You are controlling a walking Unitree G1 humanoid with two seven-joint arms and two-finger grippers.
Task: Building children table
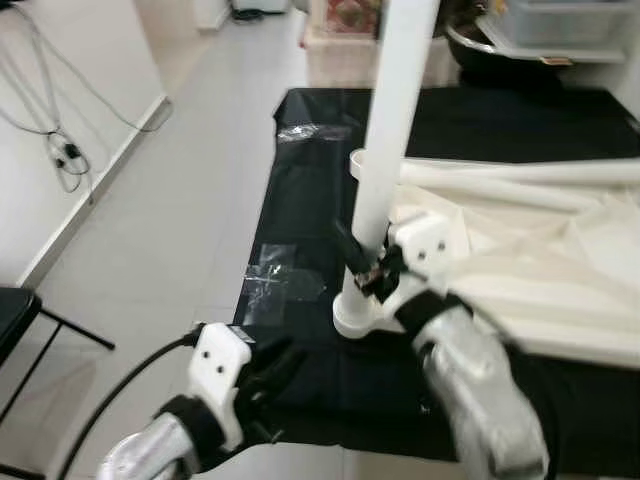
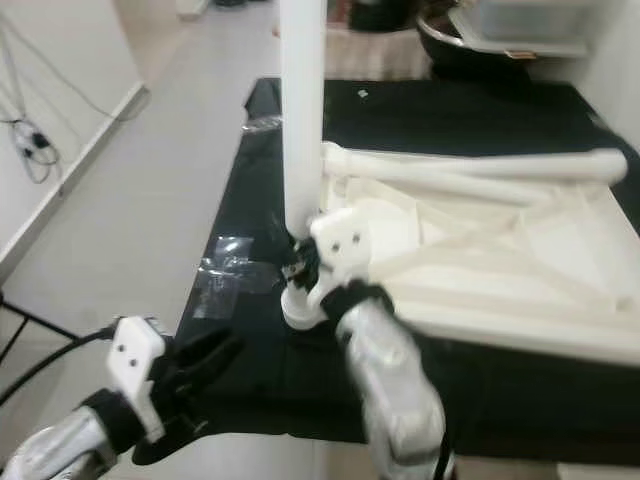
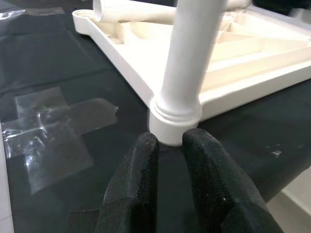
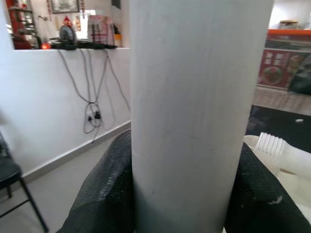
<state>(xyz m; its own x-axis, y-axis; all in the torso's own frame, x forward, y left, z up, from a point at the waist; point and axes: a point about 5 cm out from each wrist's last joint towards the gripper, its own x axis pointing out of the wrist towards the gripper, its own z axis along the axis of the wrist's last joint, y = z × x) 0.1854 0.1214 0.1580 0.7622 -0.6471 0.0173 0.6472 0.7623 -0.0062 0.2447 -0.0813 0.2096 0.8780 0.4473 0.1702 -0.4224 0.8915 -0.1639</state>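
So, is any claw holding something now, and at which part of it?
The right claw grips the upright white table leg on its lower shaft, just above the corner socket of the upside-down tabletop. The left claw holds nothing.

The upright leg point(image 1: 392, 130) and tabletop point(image 1: 540, 290) block the right; black mat point(image 1: 300, 200) lies open leftward.

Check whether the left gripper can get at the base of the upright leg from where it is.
Probably yes. The left gripper sits low over the black mat, pointing at the leg base with nothing between. The right gripper grips the leg higher up, leaving the base free.
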